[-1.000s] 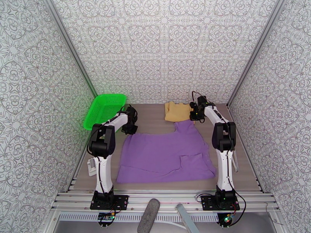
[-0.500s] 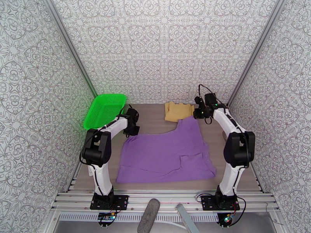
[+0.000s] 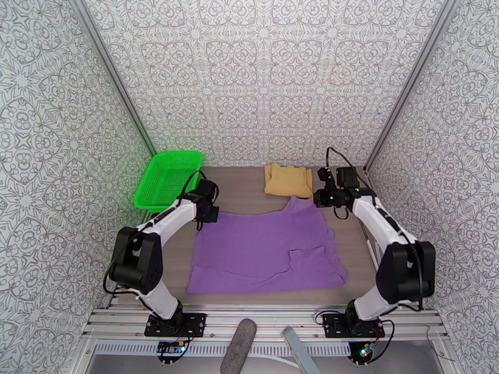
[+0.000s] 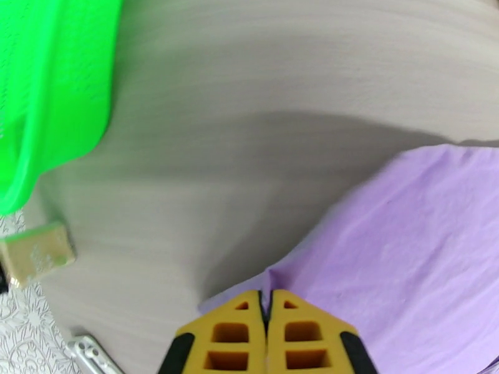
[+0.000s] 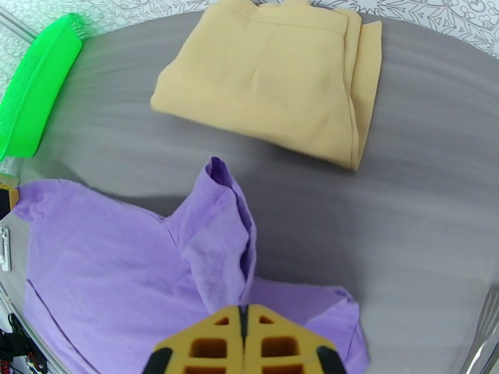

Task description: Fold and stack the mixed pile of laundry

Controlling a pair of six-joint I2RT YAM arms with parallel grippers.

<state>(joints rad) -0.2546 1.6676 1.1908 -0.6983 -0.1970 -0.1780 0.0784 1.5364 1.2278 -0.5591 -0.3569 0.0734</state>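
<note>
Purple cotton T-shirt [image 3: 262,250] lies flat mid-tabletop [image 3: 243,193], long axis left to right. We note the left gripper [image 4: 268,302] pinching its far-left corner and the right gripper [image 5: 243,311] pinching its far-right sleeve. Folded mustard-tan cloth garment [image 3: 288,181] sits at the far edge, just beyond the right gripper. We judge the fold goes toward the near edge.
</note>
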